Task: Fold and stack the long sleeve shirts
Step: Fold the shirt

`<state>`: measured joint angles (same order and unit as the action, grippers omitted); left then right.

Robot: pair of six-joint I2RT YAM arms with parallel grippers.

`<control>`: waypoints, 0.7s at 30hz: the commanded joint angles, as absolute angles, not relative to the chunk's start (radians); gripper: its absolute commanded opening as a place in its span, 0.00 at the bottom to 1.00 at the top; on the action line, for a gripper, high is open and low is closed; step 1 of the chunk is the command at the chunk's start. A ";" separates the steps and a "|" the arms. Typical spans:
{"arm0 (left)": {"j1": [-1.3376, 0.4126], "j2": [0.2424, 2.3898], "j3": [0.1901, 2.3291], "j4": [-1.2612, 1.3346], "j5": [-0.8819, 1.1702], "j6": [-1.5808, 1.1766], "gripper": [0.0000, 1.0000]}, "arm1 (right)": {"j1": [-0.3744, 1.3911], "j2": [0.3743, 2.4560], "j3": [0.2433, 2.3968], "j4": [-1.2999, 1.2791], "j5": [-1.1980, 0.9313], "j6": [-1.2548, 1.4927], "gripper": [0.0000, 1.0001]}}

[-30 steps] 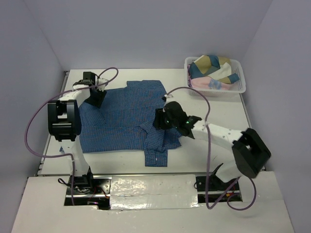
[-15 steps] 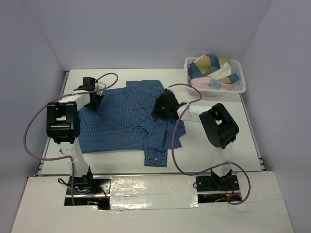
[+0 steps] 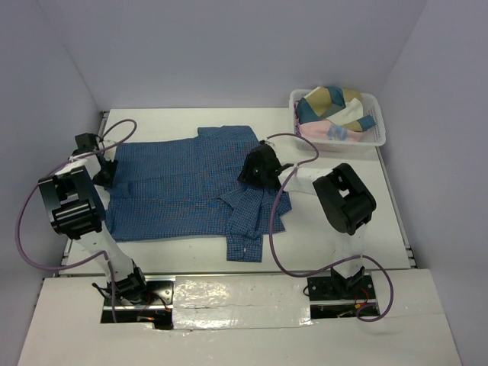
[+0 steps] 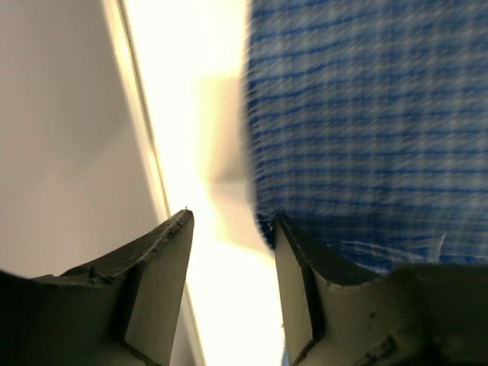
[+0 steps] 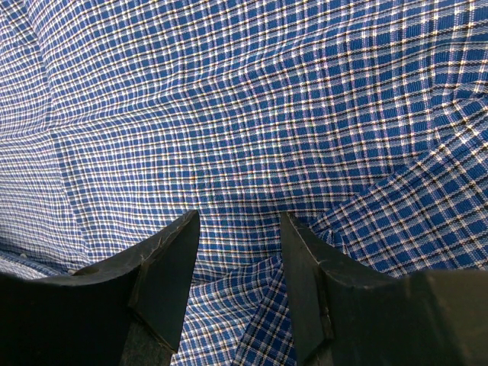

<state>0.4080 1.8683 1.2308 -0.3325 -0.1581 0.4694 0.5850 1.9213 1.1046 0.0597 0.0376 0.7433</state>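
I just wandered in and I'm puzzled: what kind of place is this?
Probably a robotics test booth: plain walls enclose a white table, a left arm and right arm are bolted to its near edge, with a blue checked shirt and clothes basket.

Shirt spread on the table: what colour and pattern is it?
The shirt is blue with a fine white-and-dark check, clearest in the right wrist view.

Soft, even overhead light fills the top view, sharp, with faint shadows. The left wrist view is overexposed: the tabletop (image 4: 200,84) glares yellow-white and the shirt (image 4: 366,114) is smeared by blur. The right wrist view is crisp.
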 commanded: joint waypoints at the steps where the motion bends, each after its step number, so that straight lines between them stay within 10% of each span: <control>1: 0.442 1.804 1.206 -0.313 -0.146 0.538 0.60 | 0.592 1.922 1.063 -0.023 0.077 0.736 0.55; 21: 0.459 1.597 1.232 -0.440 0.107 0.520 0.72 | 0.591 1.922 1.069 -0.021 0.067 0.704 0.55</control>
<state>0.5236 1.6657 1.2785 -0.4011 -0.0254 0.5491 0.5865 1.9171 1.0920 0.0784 0.0380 0.7357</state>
